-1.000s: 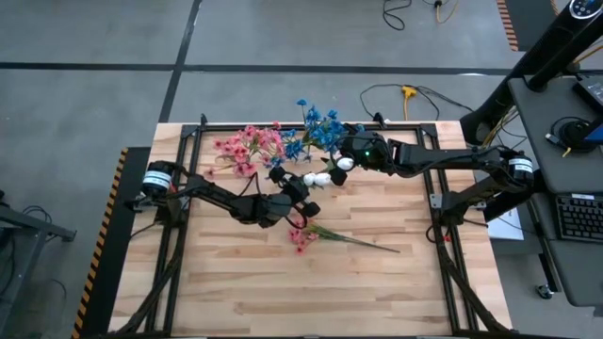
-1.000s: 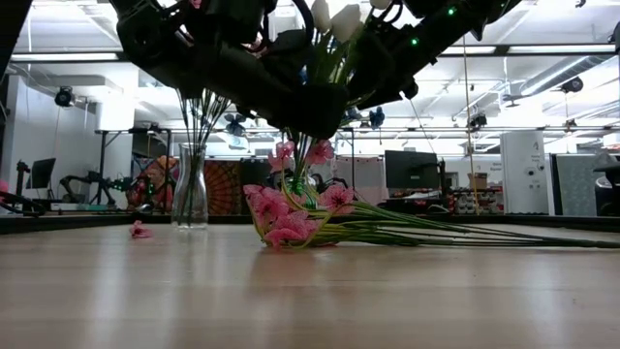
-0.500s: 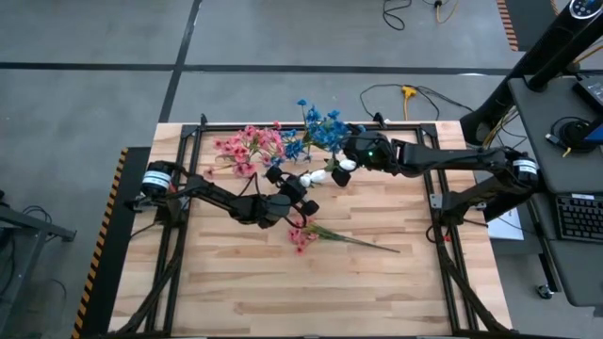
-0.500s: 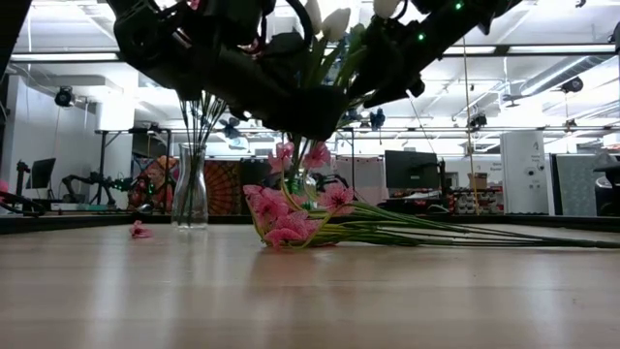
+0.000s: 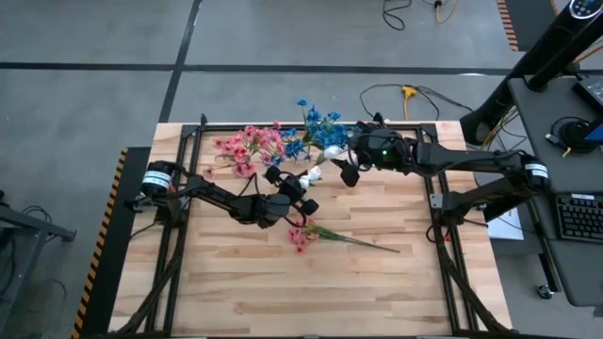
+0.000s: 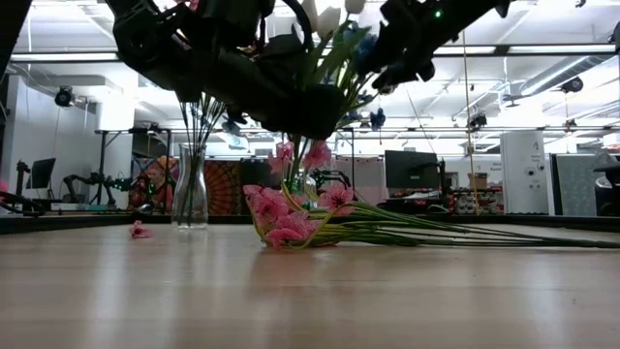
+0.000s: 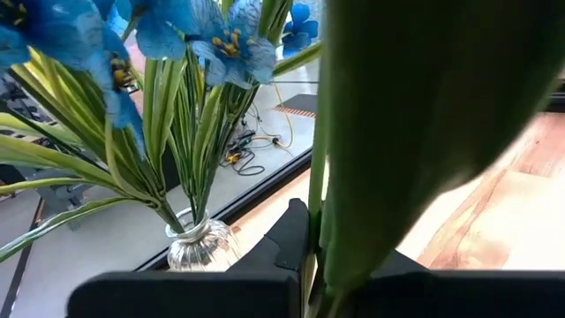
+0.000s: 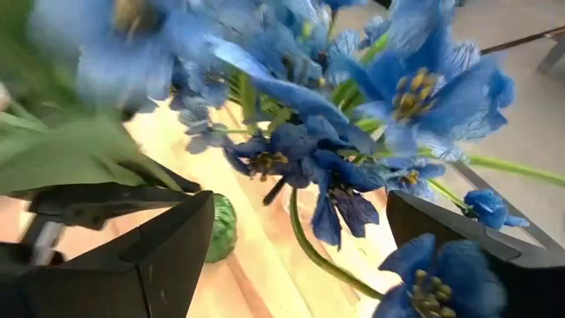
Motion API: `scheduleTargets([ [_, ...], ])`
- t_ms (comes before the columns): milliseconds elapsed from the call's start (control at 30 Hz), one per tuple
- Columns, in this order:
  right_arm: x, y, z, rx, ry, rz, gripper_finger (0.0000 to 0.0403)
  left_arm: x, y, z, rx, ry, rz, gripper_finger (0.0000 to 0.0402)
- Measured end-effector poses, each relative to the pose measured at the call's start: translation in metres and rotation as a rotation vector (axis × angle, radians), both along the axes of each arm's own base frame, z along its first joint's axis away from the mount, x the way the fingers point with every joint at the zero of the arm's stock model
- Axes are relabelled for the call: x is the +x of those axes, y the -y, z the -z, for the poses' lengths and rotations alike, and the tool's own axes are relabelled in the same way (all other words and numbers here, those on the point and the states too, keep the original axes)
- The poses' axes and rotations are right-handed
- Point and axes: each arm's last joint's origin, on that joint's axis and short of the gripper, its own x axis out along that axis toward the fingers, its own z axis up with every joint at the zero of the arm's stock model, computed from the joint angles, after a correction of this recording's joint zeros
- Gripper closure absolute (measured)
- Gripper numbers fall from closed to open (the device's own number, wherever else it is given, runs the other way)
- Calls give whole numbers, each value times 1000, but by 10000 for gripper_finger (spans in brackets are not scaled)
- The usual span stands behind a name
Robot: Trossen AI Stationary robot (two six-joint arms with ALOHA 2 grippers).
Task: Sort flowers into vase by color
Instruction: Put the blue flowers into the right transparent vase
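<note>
Your left gripper (image 5: 300,188) is clamped tight on the white sprig (image 5: 314,173), holding it by the stem above mid-table, blossoms toward the blue flowers (image 5: 320,130). Your right gripper (image 5: 349,169) hangs spread wide and empty just beside the white blossoms, next to the blue bunch in its glass vase (image 7: 201,247). Pink flowers (image 5: 247,146) stand in a second vase (image 6: 190,199) near the table's far edge. One pink sprig (image 5: 303,237) lies flat on the wood, stem (image 5: 363,243) pointing away toward your right side. Expect light, floppy stems with blossoms that snag; grip low on the stem. The table (image 5: 245,282) is bare butcher-block wood; behind it is an open lab with desks and monitors.
</note>
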Motion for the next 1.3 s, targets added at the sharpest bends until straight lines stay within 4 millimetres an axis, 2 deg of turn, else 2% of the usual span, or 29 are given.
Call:
scheduleTargets([
  [333, -17, -8, -11, 42, 12, -18, 76, -1, 0, 1, -6, 7, -1, 400],
  [667, -38, -32, -30, 48, 72, -88, 76, -1, 0, 2, -6, 4, 0, 393],
  [1033, -39, -47, -32, 58, 74, -152, 76, -1, 3, 1, 0, -3, 9, 388],
  [1300, -42, -57, -33, 72, 74, -180, 76, -2, 7, -1, 11, -13, 23, 350],
])
